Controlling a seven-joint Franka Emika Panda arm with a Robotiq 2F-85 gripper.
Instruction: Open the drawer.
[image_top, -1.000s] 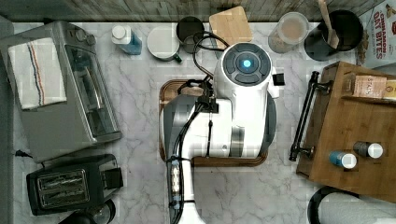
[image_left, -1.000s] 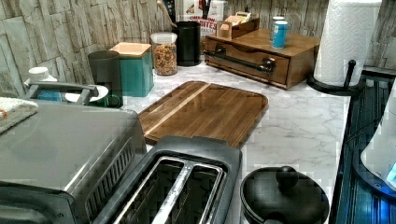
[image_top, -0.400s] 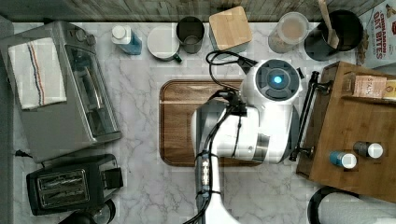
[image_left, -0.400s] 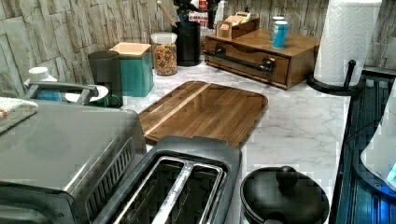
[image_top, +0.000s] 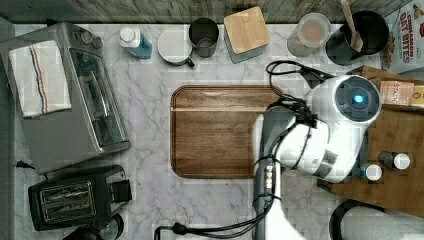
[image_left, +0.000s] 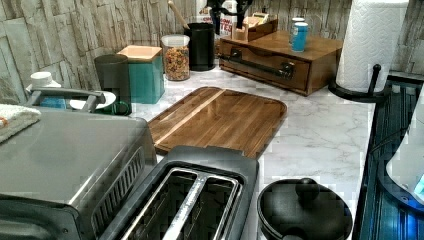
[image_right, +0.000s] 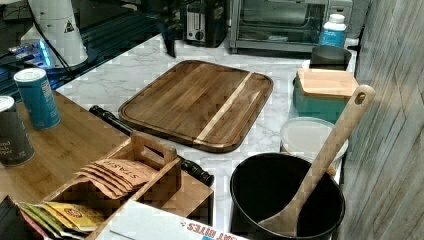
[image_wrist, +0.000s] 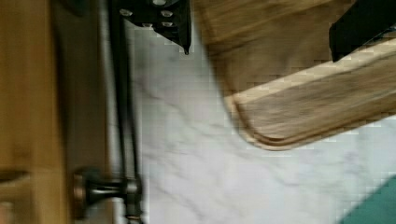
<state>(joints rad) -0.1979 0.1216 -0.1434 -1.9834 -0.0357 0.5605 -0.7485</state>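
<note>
White marble counter (image_top: 150, 130), grey-veined, backed by a wall (image_left: 50, 30) of grey planks. Listed from the top view's left:

- Toaster oven (image_top: 75, 95), folded towel (image_top: 37, 80) on its roof; toaster (image_top: 70, 197) beside it, slots empty.
- Blue bottle (image_top: 135, 42), white cap on.
- White mug (image_top: 175, 45); dark cup (image_top: 204, 36) just beside it, contents not discernible.
- Teal canister (image_top: 245, 27), closed by a wooden lid.
- Cutting board (image_top: 220, 132) at mid-counter, nothing on it.
- Clear jar (image_left: 175, 62), filled with cereal, lid on.
- Black pot (image_right: 285, 200), holding a wooden spoon (image_right: 325, 150) leaning on its rim.
- Wooden box (image_top: 400, 130) at the top view's right; two cans (image_top: 372, 171) and a tray of packets (image_right: 125, 175) on top.
- Drawer (image_left: 265, 59) in the box front, facing the cutting board, closed; black bar handle (image_left: 255, 66) across it.
- Gripper (image_wrist: 261, 51) above the counter between handle and cutting board, fingers (image_wrist: 173, 23) spread apart, gripping nothing; one finger close to the bar, the other over the board.
</note>
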